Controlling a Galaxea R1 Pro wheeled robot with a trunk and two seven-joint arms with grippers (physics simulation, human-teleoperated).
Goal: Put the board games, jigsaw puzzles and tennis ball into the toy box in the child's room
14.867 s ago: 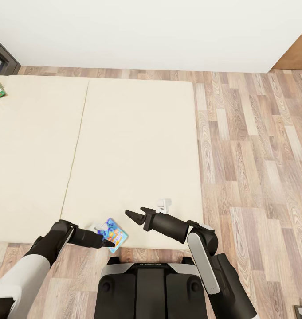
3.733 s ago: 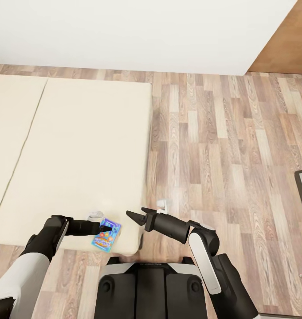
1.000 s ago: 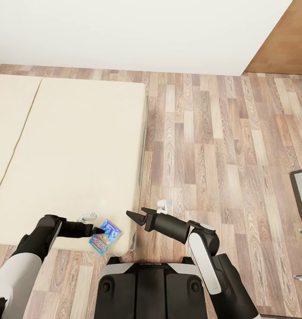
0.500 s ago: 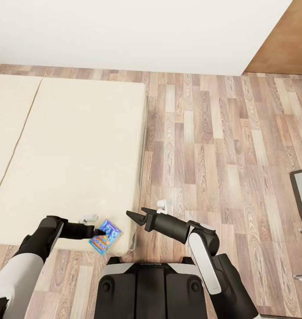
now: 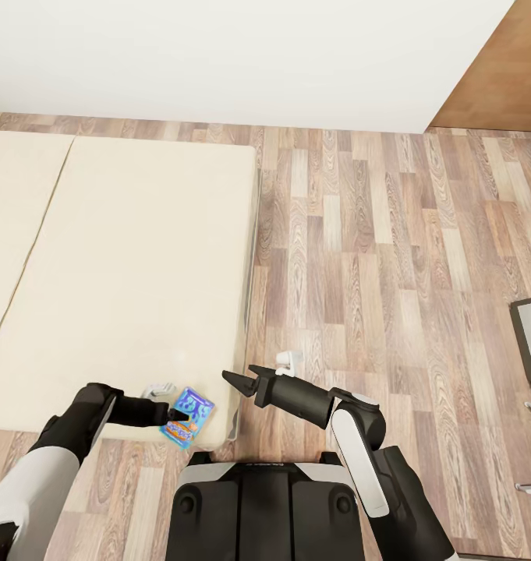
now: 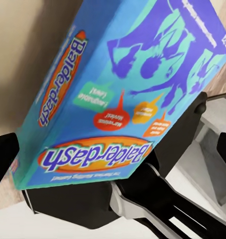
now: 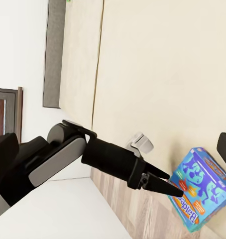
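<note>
So, one board game (image 5: 186, 418) lies unheld at the left pincer (image 5: 176, 415) on the bed's (image 5: 140, 257) near corner. The right pincer (image 5: 242, 378) is held open, empty, beside that corner. Judged early days: nothing's boxed yet.

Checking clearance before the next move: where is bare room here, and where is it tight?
The bed is bare between wall and near edge. The wood floor lies open to its right. It is tight at the bed's near corner, where the left gripper is open at the board game beside the right gripper.
</note>
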